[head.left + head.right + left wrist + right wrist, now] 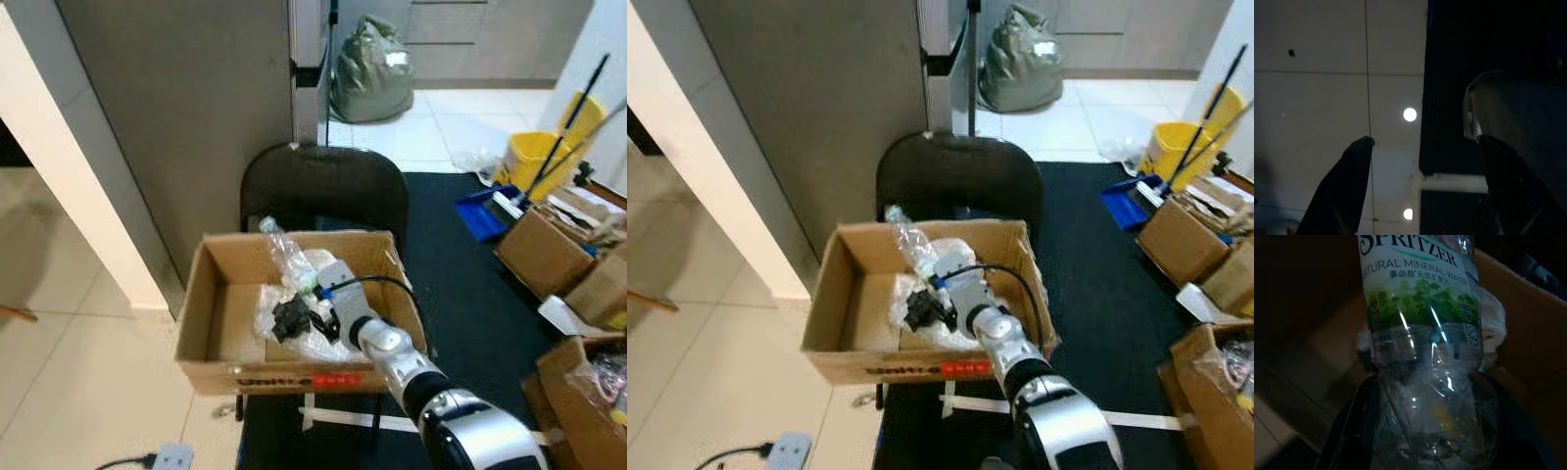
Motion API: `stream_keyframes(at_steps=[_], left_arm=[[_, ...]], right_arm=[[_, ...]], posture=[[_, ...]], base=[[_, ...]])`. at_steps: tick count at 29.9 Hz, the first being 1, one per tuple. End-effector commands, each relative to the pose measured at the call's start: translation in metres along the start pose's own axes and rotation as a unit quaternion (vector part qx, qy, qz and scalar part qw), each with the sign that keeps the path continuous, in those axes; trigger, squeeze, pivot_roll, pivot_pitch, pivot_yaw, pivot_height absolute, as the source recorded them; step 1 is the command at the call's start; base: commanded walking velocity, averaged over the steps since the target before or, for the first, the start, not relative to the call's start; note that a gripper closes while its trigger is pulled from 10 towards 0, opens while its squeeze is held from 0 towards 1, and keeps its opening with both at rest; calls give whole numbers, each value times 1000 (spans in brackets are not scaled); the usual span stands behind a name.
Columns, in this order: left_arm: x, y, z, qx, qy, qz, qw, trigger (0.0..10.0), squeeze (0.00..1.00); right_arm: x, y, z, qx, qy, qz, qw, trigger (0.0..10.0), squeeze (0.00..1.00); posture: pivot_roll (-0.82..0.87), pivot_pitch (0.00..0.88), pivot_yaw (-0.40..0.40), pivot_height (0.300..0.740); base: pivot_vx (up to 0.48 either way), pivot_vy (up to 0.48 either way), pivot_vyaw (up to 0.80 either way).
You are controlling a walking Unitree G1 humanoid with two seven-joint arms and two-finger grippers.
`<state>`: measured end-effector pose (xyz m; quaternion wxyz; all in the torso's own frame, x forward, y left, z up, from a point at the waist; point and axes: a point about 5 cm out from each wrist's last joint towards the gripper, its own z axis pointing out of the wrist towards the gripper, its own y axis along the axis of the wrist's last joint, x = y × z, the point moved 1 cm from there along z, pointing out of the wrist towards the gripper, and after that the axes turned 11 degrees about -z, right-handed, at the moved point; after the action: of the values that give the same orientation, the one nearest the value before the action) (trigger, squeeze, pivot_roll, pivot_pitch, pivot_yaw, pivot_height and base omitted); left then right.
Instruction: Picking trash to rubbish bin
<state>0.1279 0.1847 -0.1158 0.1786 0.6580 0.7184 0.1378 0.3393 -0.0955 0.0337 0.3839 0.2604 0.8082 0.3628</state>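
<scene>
The right arm reaches forward into the cardboard box (220, 294), its gripper (294, 318) clamped on a clear plastic bottle (1420, 333) toward the box's 12 o'clock side. The left gripper (1422, 147) hangs over floor tiles, fingers wide apart. A black chair (323, 186) stands at the box's 12 o'clock.

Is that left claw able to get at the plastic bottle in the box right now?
Probably not: the left claw hangs open over floor tiles, while the right claw already grips the plastic bottle inside the cardboard box.
</scene>
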Motion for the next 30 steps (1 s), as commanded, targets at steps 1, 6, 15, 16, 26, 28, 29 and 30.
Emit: stream_keyframes(at_steps=[1, 6, 15, 16, 26, 28, 29, 30], left_arm=[[-2, -14, -2, 24, -4, -5, 1000, 10000, 0], [-1, -15, -2, 24, -2, -4, 1000, 10000, 0], [3, -14, -2, 25, 6, 0, 1000, 10000, 0], [3, -14, -2, 25, 7, 0, 1000, 10000, 0], [4, -14, -2, 25, 15, 2, 1000, 10000, 0], [4, -14, -2, 27, 15, 4, 1000, 10000, 0], [4, -14, -2, 28, 15, 3, 999, 10000, 0], [4, -14, -2, 30, 15, 8, 999, 10000, 0]], right_arm=[[5, -3, 1, 21, 12, -35, 999, 10000, 24], [1, -11, -1, 51, -4, -57, 997, 10000, 1000], [-9, -2, -1, 4, -1, 40, 999, 10000, 1000], [-10, 0, -2, -6, 0, 59, 998, 10000, 1000], [-4, 12, -18, -182, 194, 287, 920, 10000, 0], [11, 8, -27, -205, 279, 270, 899, 10000, 0], [15, 8, -30, -213, 303, 269, 889, 10000, 0], [20, 7, -34, -224, 331, 276, 874, 10000, 0]], posture=[[19, 40, 55, 740], [21, 40, 55, 740], [18, 39, 62, 740], [18, 39, 62, 740], [12, 31, 62, 740], [8, 30, 60, 740], [8, 30, 60, 740], [6, 29, 60, 740]], base=[[0, 0, 0], [0, 0, 0], [0, 0, 0], [0, 0, 0], [0, 0, 0], [0, 0, 0], [0, 0, 0], [-289, 0, 0]])
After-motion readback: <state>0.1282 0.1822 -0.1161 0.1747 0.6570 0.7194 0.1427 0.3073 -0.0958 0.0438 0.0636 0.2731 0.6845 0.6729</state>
